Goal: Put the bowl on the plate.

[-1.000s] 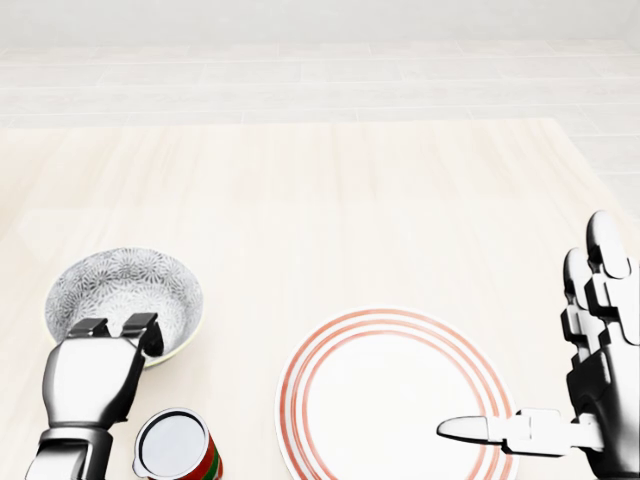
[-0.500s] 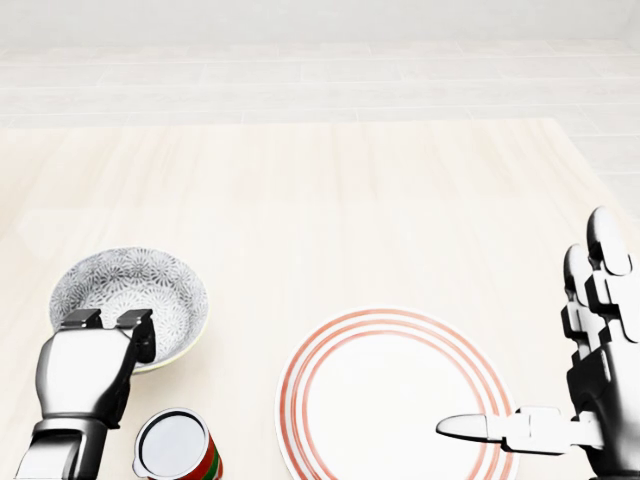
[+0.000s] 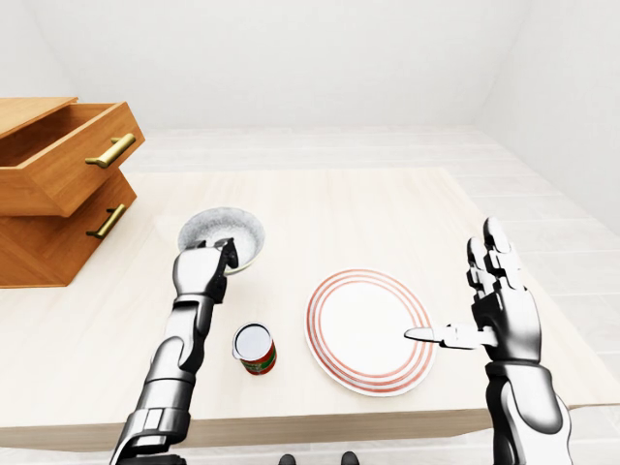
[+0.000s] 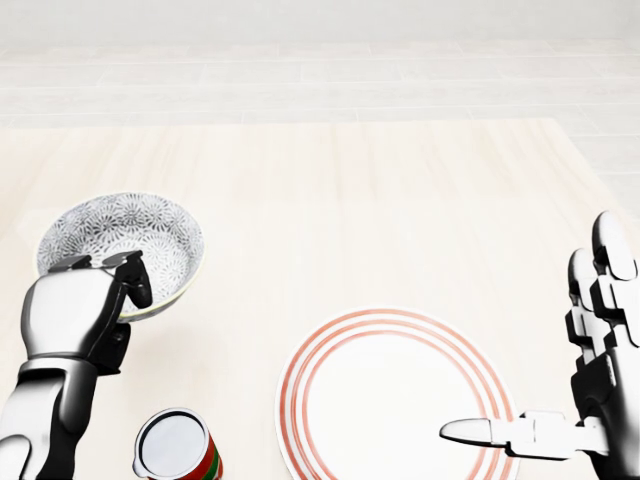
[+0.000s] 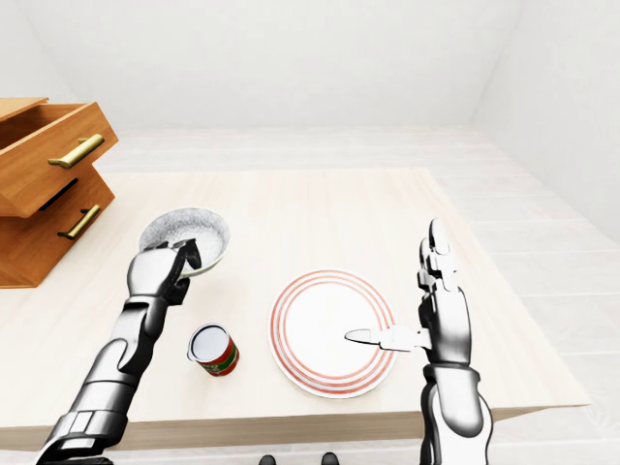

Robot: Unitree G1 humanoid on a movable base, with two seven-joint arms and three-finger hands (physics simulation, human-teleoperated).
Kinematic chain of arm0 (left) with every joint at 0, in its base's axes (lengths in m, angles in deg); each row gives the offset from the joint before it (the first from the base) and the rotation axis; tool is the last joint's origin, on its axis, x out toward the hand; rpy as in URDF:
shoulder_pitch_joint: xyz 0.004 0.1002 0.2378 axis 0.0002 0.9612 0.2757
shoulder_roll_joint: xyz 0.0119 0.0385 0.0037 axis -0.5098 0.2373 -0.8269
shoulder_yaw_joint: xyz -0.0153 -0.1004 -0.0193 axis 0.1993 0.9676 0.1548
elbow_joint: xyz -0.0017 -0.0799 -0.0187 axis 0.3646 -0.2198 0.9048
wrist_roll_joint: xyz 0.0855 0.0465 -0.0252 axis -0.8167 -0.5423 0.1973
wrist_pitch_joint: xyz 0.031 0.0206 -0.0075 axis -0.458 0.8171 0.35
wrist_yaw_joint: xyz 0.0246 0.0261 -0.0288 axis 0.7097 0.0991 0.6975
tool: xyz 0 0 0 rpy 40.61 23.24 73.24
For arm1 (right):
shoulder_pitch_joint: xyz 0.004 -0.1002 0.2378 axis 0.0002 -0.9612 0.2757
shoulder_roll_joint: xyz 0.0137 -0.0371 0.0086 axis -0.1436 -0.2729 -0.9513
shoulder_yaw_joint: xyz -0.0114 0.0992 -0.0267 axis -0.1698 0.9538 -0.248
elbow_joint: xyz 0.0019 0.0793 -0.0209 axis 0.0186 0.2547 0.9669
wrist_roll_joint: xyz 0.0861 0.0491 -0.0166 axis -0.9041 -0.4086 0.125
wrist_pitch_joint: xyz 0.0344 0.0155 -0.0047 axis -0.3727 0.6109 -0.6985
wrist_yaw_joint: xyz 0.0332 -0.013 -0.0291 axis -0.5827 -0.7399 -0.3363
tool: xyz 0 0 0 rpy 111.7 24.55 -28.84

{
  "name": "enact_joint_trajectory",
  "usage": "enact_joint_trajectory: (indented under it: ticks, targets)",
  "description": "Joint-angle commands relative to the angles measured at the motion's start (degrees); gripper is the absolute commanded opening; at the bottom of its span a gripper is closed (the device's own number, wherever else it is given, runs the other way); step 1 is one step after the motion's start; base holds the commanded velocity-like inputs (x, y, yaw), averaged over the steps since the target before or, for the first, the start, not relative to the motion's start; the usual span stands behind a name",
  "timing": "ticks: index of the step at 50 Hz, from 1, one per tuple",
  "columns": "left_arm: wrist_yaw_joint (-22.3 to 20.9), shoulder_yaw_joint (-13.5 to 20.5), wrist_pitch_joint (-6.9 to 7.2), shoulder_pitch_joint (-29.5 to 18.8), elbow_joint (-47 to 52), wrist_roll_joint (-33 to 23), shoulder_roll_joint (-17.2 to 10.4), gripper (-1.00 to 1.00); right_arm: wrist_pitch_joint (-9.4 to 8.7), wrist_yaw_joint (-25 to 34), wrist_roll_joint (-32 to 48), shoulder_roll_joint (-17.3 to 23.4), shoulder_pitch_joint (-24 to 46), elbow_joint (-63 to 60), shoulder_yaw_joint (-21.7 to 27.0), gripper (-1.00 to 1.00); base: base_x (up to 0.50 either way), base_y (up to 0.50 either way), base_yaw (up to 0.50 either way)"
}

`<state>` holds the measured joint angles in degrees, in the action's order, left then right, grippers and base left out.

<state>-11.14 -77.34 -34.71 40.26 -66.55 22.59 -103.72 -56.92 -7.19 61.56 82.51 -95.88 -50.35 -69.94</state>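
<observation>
Bowl (image 4: 120, 245), grey patterned inside, sits up and left of the plate (image 4: 392, 400) in the head view, well apart from it. It looks tipped toward the camera; cannot tell if it is fully clear of the surface (image 4: 350, 200). Left hand (image 4: 78, 318) has its fingers closed over the bowl's lower rim, pinching it. Plate is white with red rings, nothing on it. Right hand (image 4: 603, 375) stands at the plate's right edge, fingers spread and upright, holding nothing, thumb poking in over the plate's rim. Red can (image 4: 175, 448) stands left of the plate, below the bowl in the head view, roughly between the two. Wooden drawers (image 3: 58, 184), top one pulled out, are far left of the plate in the left-eye view. Step in hand: grasp made, carry starting. Next move likely needs the bowl carried right over the can without clipping it, levelled, then set down centred on the plate; rim pinch could slip.
</observation>
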Motion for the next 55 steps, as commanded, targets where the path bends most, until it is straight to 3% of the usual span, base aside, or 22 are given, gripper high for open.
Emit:
enact_joint_trajectory:
  ticks: [1,5,11,26,31,39,55]
  targets:
    - [-2.3,0.9,0.00,-1.4,5.2,3.1,0.7,-1.00,0.00,0.2,-0.2,-0.1,-0.3,-0.4,0.4,1.00,0.00,0.00,0.00]
    - [-3.3,0.5,0.00,-1.6,6.9,3.3,1.3,-1.00,0.00,0.3,0.0,-0.3,-0.7,-1.0,0.4,1.00,0.00,0.00,0.00]
    - [-10.2,0.0,0.00,-0.8,15.4,5.1,3.6,-1.00,0.00,0.9,-0.4,-0.8,-1.9,-3.0,0.9,1.00,0.00,0.00,0.00]
    - [-16.5,-2.7,0.00,-0.1,23.4,4.8,7.5,-1.00,0.00,2.0,-0.8,-1.4,-2.8,-3.6,2.2,1.00,0.00,0.00,0.00]
    - [-15.7,-3.7,0.00,-2.2,20.7,3.8,8.6,-1.00,0.00,2.2,-1.1,-1.5,-2.5,-2.7,3.0,1.00,0.00,0.00,0.00]
    - [-14.6,-6.1,0.31,-1.1,21.0,1.4,10.6,-1.00,0.00,3.3,-1.0,-2.3,-4.6,-4.8,3.4,1.00,0.00,0.00,0.00]
    - [-17.8,-10.7,0.60,5.1,30.9,-1.3,15.1,-1.00,0.00,7.1,0.7,-6.3,-13.0,-10.9,3.0,1.00,0.00,0.00,0.00]
